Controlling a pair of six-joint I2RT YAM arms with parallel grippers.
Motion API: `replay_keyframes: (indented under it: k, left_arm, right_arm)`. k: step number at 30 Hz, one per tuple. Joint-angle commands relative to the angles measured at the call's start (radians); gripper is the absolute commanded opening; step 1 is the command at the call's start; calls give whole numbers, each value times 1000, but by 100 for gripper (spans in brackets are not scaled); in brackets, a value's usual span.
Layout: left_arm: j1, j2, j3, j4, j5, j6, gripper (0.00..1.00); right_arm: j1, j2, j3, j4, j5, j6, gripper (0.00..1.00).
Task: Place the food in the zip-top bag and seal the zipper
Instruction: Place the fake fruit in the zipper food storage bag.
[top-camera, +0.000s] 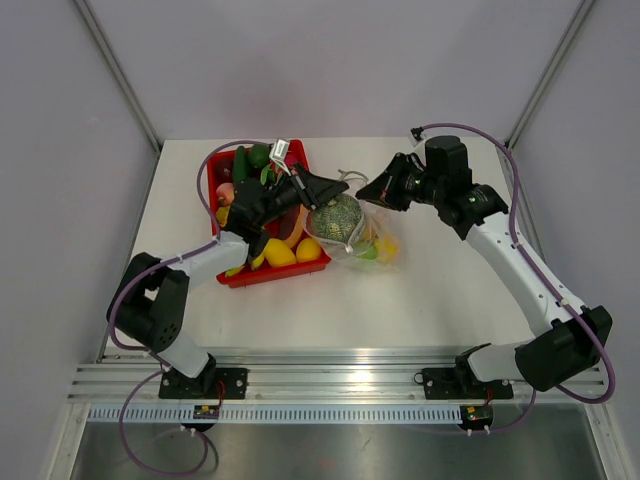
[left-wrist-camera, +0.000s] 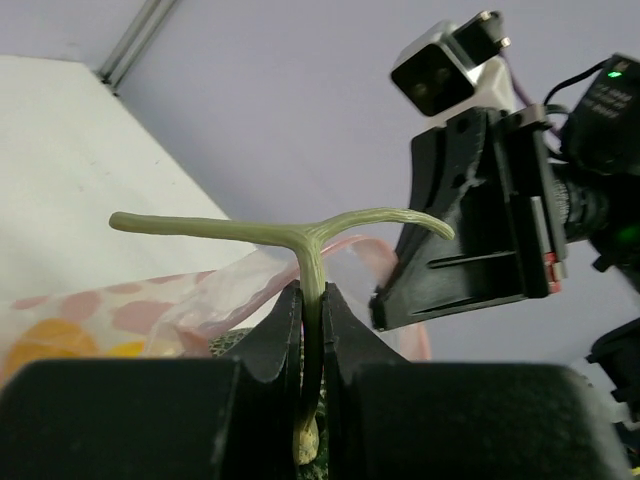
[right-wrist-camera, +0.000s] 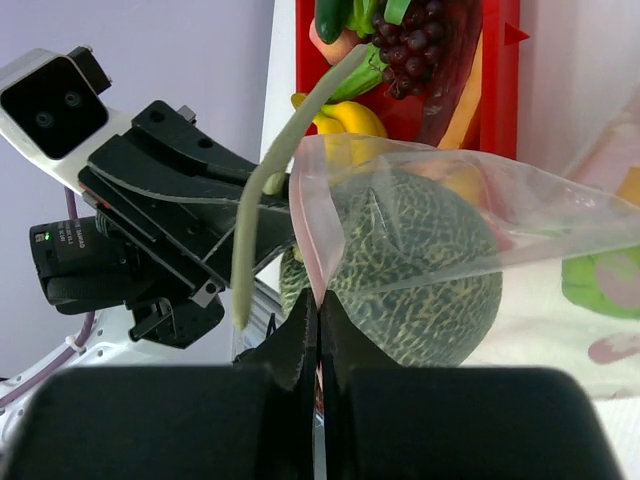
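White table (top-camera: 430, 300) is carrying a red tray (top-camera: 270, 278) on its left half, and pale walls are closing it in on three sides. Toy fruits (top-camera: 280, 252) in yellow, green and red are lying heaped in the tray, and the right wrist view is also showing dark grapes (right-wrist-camera: 415, 40) among them.

Just beside the tray's right edge, the netted melon (top-camera: 335, 220) is sitting at the mouth of the zip-top bag (top-camera: 378, 245). The bag is spreading out to the right of it on the table. A few yellow and green pieces (top-camera: 380, 247) are already lying inside the clear film.

Left fingers (top-camera: 322, 187) are reaching in from the tray side. In the left wrist view these left fingers (left-wrist-camera: 311, 300) are pressing tightly together on the upright shaft of the melon's T-shaped stem (left-wrist-camera: 300, 232).

Right fingers (top-camera: 372, 192) are coming in from the opposite side. In their own view the right fingers (right-wrist-camera: 316, 320) are pinching shut on the bag's mouth edge, where the pink zipper (right-wrist-camera: 305, 240) is running. That edge is draping across the melon (right-wrist-camera: 420, 270), so part of the rind is showing through the film (right-wrist-camera: 560, 230). Whether the melon is resting on the table or hanging by its stem, I cannot tell.
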Motion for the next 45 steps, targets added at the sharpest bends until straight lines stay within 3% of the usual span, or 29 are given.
replay_keyframes:
  k: [1,5,8,9,11,12,15,18,23,26,33,41,45]
  left_arm:
    - [-4,-59,37,-61,-52,120,0]
    - [-13,-70,45,-107,-29,152,0]
    - [-20,-76,120,-277,41,218,31]
    - [-24,-81,131,-310,45,237,48]
    - [-30,-102,136,-363,45,272,61]
    - [-30,-128,134,-379,42,280,77]
    - [-31,-186,139,-449,32,310,89]
    - [-31,-234,162,-557,16,361,90]
    - [-30,-372,168,-727,-86,441,80]
    - [-22,-397,168,-813,-139,467,80]
    - [24,-363,128,-905,-198,395,72]
    - [27,-260,125,-986,-218,454,74]
    - [27,-205,126,-1015,-212,494,68]
  right_arm:
    - [3,-35,17,68,-42,20,1]
    - [5,-32,3,85,-45,31,1]
    - [5,-35,-11,91,-41,37,1]
    - [5,-37,-16,91,-39,38,1]
    - [5,-38,-22,94,-36,38,1]
    - [5,-38,-23,94,-33,40,1]
    - [5,-43,-31,95,-29,39,1]
    - [5,-41,-35,92,-24,37,1]
    - [5,-44,-43,95,-21,35,1]
    - [3,-46,-49,100,-22,38,1]
    - [5,-52,-60,106,-24,42,1]
    - [3,-63,-72,103,-27,40,1]
    - [5,-72,-71,99,-25,34,1]
